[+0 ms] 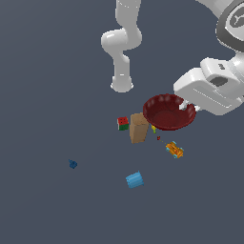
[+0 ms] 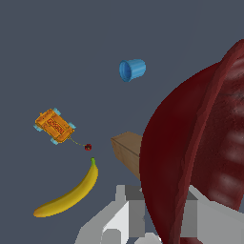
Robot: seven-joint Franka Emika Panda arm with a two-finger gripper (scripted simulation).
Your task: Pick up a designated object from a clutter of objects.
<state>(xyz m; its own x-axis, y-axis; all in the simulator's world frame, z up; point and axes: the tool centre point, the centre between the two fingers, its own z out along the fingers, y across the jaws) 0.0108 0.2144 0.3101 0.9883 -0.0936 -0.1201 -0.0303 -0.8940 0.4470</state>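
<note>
Exterior view: bowl (image 1: 167, 114) held tilted, hollow facing the camera.

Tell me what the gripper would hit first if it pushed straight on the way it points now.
Beyond the dark red bowl it holds, probably the tan box, partly hidden behind the bowl; depth is unclear.

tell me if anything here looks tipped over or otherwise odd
The blue cup lies on its side, away from the other items. The dark red bowl hangs tilted in the hand, clear of the floor.
</note>
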